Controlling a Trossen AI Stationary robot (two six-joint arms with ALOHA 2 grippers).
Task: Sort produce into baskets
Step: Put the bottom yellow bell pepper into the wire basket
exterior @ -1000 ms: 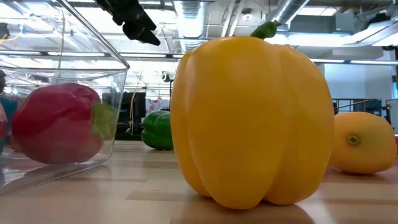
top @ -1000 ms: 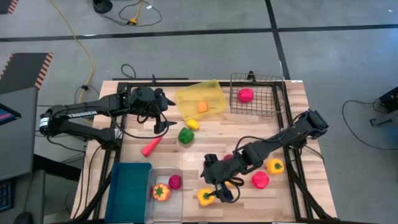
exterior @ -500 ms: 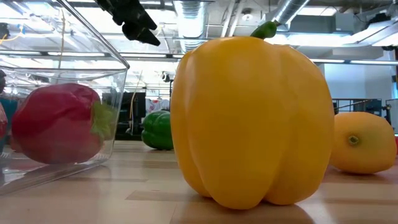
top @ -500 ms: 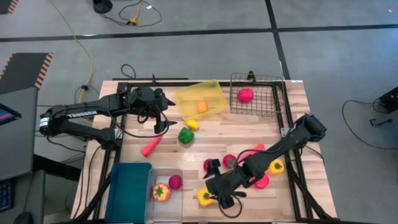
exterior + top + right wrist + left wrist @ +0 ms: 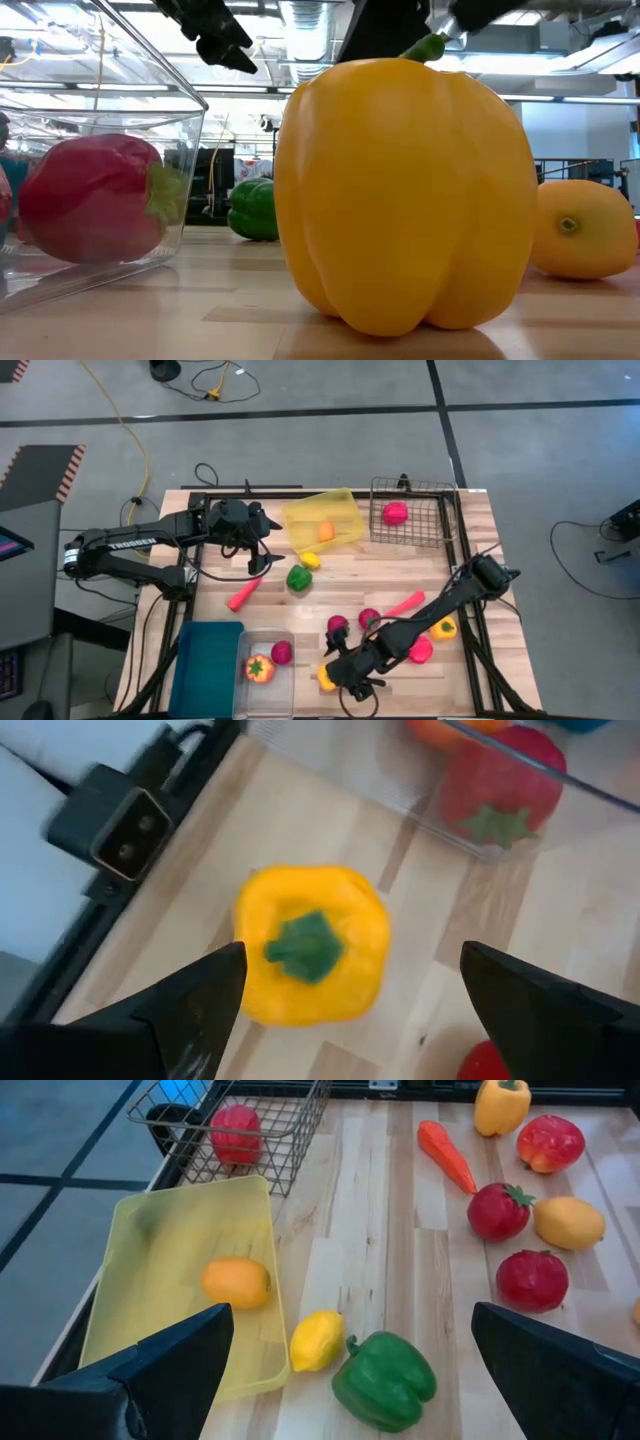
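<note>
A yellow pepper (image 5: 324, 678) stands upright on the wood near the table's near edge; it fills the low view (image 5: 400, 190). My right gripper (image 5: 343, 678) is open just above it, one finger on either side of the pepper (image 5: 312, 945), apart from it. My left gripper (image 5: 262, 562) is open and empty above the table beside the yellow tray (image 5: 340, 510), which holds an orange lemon (image 5: 326, 531). The clear bin (image 5: 264, 682) holds an orange piece and a red piece. The wire basket (image 5: 432, 510) holds a red piece (image 5: 396, 512). The blue bin (image 5: 205, 655) stands left of the clear bin.
Loose on the wood lie a green pepper (image 5: 298, 577), a yellow lemon (image 5: 311, 560), two carrots (image 5: 243, 595) (image 5: 405, 603), two red tomatoes (image 5: 337, 625) (image 5: 369, 618), a red pepper (image 5: 420, 650) and a small yellow pepper (image 5: 443, 627). A black frame runs around the table.
My right gripper has gone toward the table's near edge and now stands over the yellow pepper, showing at the top of the low view. Its arm has swung off the two tomatoes and the right carrot, which now show. The produce has stayed put.
</note>
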